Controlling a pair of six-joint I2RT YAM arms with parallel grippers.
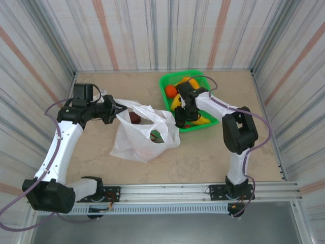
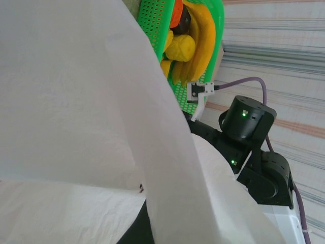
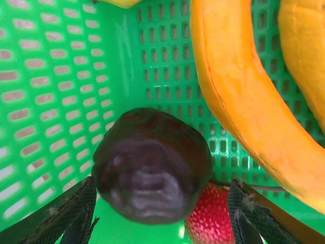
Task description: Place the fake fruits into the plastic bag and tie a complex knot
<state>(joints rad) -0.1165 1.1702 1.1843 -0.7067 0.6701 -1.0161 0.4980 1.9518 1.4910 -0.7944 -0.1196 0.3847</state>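
The white plastic bag [image 1: 144, 137] lies open at mid-table, with a maroon fruit [image 1: 135, 118] and a green one [image 1: 156, 136] inside. My left gripper [image 1: 115, 109] is shut on the bag's handle and holds it up and leftward; bag film [image 2: 76, 101] covers its jaws. My right gripper [image 1: 181, 120] reaches into the green basket [image 1: 212, 86]. It is open, with its fingers [image 3: 66, 213] on either side of a dark maroon fruit [image 3: 152, 173]. The left finger is against the fruit and a small gap shows at the right one. A strawberry [image 3: 210, 221] and bananas [image 3: 238, 96] lie beside it.
The basket also holds an orange fruit [image 1: 170, 90] and yellow bananas [image 1: 202, 120], and it stands right against the bag's right side. Striped walls close in the table on three sides. The right arm [image 2: 249, 122] shows past the bag.
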